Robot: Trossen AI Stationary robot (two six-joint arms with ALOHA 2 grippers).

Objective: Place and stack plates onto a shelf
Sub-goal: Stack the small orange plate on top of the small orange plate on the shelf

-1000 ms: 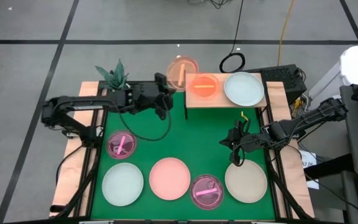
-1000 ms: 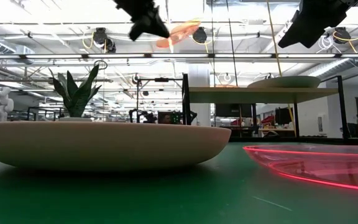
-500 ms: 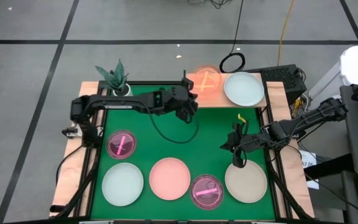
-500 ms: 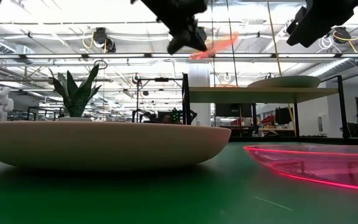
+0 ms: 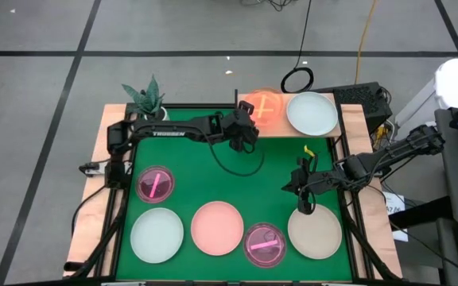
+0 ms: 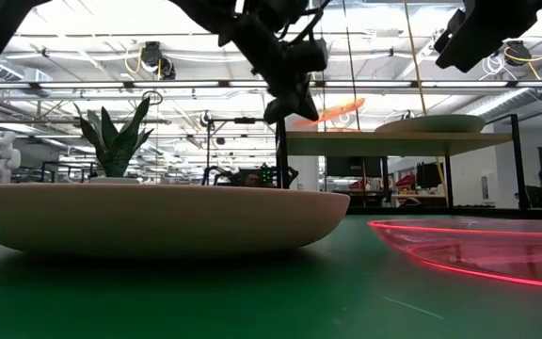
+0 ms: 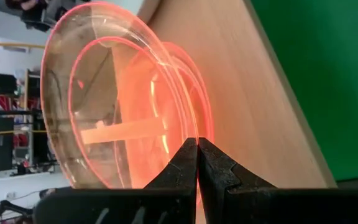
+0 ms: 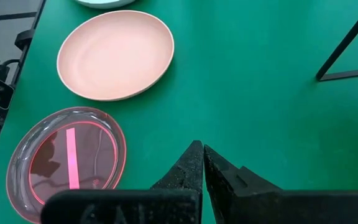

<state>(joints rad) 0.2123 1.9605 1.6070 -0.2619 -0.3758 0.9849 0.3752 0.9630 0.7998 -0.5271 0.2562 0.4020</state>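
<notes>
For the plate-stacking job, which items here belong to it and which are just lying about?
Belong to the job:
- shelf
- orange plate, held by the left gripper over another orange plate on the shelf
- pale blue-green plate on the shelf
- five plates on the green table

Just lying about:
- potted plant
- black cable loop on the floor
- right gripper, waiting

Two dark jointed arms [image 5: 173, 127], white lettering, looping black cable [image 5: 233, 163]
</notes>
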